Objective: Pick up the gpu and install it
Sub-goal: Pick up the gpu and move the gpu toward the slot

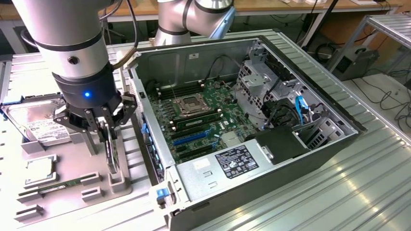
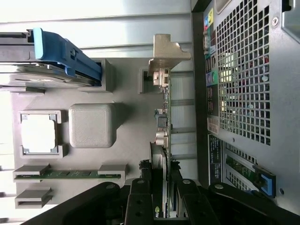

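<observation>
The gpu [image 1: 113, 160] is held on edge above the grey holder tray [image 1: 77, 197], to the exterior view's left of the open computer case [image 1: 308, 149]. My gripper [image 1: 108, 134] reaches down over the card, its black fingers [image 2: 140, 199] pressed against both of its faces. In the wrist view the gpu [image 2: 162, 119] shows edge-on with its silver end bracket [image 2: 166, 52] at the far end, and my gripper [image 2: 161, 190] is shut on the near end. The card's lower edge is clear of the tray's slot.
On the tray lie a hard drive [image 1: 37, 122] in a blue caddy [image 2: 63, 51], a processor [image 1: 38, 171] and a green memory stick [image 1: 61, 185]. The case holds the motherboard [image 1: 196, 122] with blue card slots [image 1: 189, 137]. Its perforated rear wall [image 2: 243, 84] is close beside the card.
</observation>
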You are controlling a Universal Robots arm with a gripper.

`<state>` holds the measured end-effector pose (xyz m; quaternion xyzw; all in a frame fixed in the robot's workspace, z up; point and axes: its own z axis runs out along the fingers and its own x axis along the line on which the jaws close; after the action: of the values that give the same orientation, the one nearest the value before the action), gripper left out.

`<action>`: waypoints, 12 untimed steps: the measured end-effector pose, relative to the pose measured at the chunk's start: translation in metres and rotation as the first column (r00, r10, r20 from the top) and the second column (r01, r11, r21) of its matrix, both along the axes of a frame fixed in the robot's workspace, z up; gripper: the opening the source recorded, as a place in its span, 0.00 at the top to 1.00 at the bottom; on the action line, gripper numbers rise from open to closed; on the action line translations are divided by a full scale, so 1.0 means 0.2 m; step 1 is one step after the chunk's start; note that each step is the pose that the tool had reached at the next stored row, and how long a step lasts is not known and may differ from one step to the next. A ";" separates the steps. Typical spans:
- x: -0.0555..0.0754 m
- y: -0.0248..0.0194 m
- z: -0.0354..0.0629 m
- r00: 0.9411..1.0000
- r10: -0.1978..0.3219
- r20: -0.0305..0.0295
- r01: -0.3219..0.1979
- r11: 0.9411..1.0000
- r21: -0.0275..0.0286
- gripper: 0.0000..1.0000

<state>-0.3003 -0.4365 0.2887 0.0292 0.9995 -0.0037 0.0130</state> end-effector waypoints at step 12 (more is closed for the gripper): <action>0.00 0.000 0.020 1.000 0.000 0.000 0.000 1.000 0.000 0.74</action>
<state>-0.3003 -0.4365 0.2928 0.0292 0.9995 -0.0037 0.0131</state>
